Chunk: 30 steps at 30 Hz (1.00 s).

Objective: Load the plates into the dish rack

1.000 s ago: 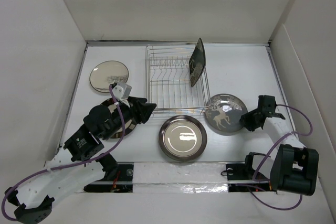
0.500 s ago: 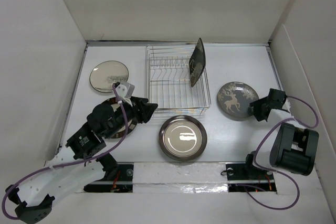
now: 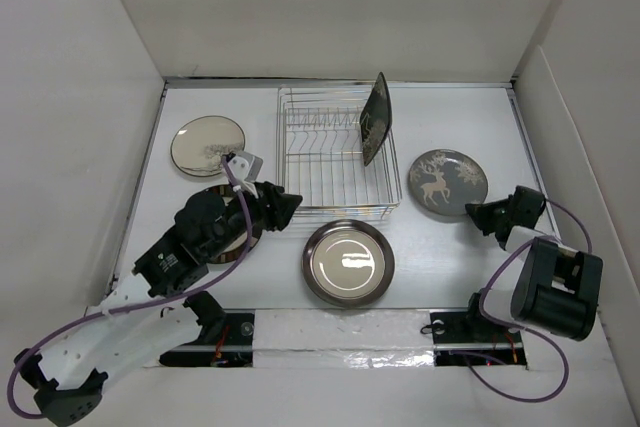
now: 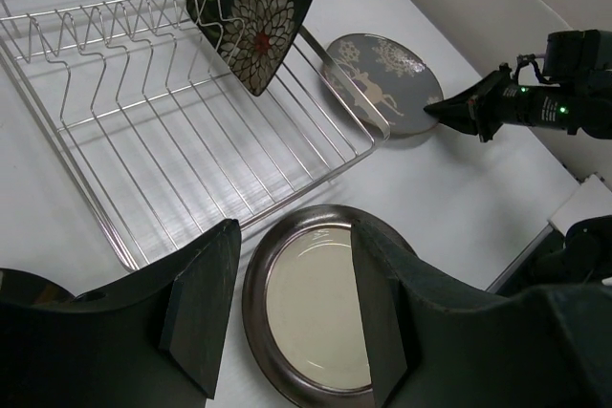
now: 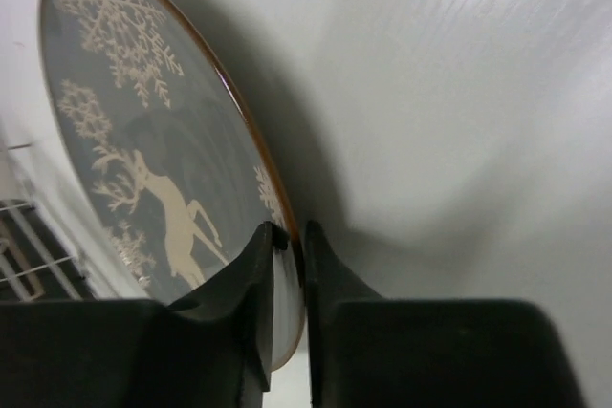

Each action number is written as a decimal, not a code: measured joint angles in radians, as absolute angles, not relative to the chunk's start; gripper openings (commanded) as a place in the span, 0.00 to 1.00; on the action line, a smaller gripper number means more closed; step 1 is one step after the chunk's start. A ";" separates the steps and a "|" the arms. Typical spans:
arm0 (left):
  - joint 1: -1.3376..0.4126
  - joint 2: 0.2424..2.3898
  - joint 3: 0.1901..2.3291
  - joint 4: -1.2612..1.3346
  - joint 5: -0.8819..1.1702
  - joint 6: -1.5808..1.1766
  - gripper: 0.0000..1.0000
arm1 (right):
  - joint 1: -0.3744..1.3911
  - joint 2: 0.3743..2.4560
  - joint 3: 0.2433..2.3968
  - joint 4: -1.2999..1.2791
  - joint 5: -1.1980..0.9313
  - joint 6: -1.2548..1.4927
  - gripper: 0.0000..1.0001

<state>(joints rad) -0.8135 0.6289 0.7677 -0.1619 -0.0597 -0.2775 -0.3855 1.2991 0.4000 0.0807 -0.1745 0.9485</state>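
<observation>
The right gripper (image 5: 290, 246) pinches the grey deer plate (image 3: 447, 182) at its five o'clock rim, the plate sitting at three o'clock of the dish rack (image 3: 320, 137), while the left gripper (image 4: 292, 308) hangs spread.

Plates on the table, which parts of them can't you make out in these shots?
- Dark plate: top view, the left arm covers most of it, so its pattern is unreadable.
- Metal plate: left wrist view, one of the left fingers hides its right side and the bottom edge cuts it off.
- Deer plate: right wrist view, the right fingers cover its near rim.
</observation>
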 measured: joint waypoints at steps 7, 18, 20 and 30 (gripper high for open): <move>-0.802 0.661 0.768 -0.162 -0.057 -0.278 0.46 | -0.423 1.206 0.254 0.292 -0.252 1.037 0.00; -0.802 0.719 0.768 -0.162 -0.080 -0.278 0.44 | -0.443 0.751 0.210 0.088 -0.110 0.929 0.00; -0.802 0.719 0.768 -0.162 -0.089 -0.278 0.44 | -0.444 0.725 0.243 0.060 -0.101 0.897 0.00; -0.802 0.744 0.768 -0.162 -0.158 -0.278 0.43 | -0.413 0.715 0.624 -0.081 -0.105 0.730 0.00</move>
<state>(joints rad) -0.8021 0.7444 0.7677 -0.1623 -0.1581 -0.2775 -0.4126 0.7151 0.6243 -0.0807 -0.1047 0.7296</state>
